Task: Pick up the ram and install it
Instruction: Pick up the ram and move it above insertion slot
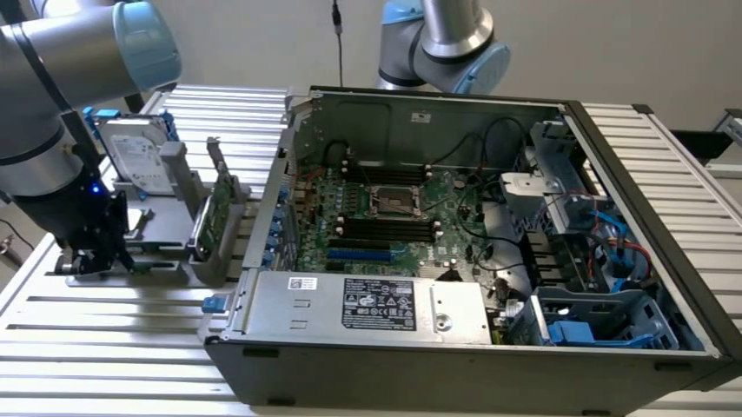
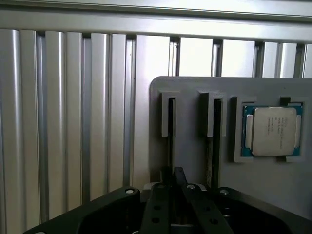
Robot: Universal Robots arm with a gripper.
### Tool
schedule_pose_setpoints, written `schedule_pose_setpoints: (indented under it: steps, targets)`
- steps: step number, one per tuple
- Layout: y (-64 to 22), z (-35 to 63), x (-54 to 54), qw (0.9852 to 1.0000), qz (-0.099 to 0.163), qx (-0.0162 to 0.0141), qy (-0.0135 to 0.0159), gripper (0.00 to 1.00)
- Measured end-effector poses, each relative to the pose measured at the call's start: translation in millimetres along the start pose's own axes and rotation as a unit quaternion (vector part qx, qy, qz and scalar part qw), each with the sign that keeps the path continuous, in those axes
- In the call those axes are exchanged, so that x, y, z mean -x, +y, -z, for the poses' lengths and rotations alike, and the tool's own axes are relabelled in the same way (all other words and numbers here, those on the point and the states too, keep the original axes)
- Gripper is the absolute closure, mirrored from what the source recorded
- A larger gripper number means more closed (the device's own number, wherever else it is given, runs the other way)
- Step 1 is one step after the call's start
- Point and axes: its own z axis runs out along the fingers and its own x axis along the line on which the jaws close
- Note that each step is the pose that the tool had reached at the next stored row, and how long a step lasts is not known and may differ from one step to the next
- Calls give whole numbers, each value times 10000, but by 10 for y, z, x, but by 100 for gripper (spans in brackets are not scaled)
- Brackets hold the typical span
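The ram (image 2: pixel 170 139) stands on edge in one of two narrow slots of a grey holder (image 2: pixel 190 97); I see it as a thin dark strip. My gripper (image 2: pixel 175 171) is down over that slot, its black fingers (image 2: pixel 158 197) drawn close together around the strip's near end. In the exterior view the gripper (image 1: pixel 99 259) hangs low over the holder (image 1: pixel 151 261) at the exterior view's left, beside the open computer case. The motherboard (image 1: pixel 383 217) with its long black slots (image 1: pixel 383 233) lies inside the case.
A processor chip (image 2: pixel 270 130) sits in a pocket of the holder, and another thin stick (image 2: pixel 210 156) fills the second slot. A hard drive (image 1: pixel 134 156) and a green card with a bracket (image 1: pixel 212 213) stand upright nearby. A second arm (image 1: pixel 447 43) stands behind the case.
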Motion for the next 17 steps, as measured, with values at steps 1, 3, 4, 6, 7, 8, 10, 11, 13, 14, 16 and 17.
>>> schedule_pose_setpoints:
  steps: [1,3,4,6,7,8,10,11,13,14,16,17]
  targets:
    - [-1,0,-1,10000,-2,0,0,85]
    - [-4,0,-2,10000,-8,0,-1,85]
    - [-7,0,-3,10000,-14,1,-1,85]
    - [-10,0,-4,10000,-31,3,-1,86]
    - [-11,0,-4,10000,-40,4,-1,86]
    - [-13,0,-4,10000,-50,5,-1,86]
    - [-14,0,-4,10000,-81,6,-1,86]
    - [-14,0,-4,9999,-103,6,-1,86]
    - [-14,0,-4,9999,-158,5,-1,86]
    - [-14,0,-4,9998,-187,4,-1,86]
    - [-15,1,-4,9997,-241,2,-1,86]
    - [-15,2,-4,9996,-265,1,-1,86]
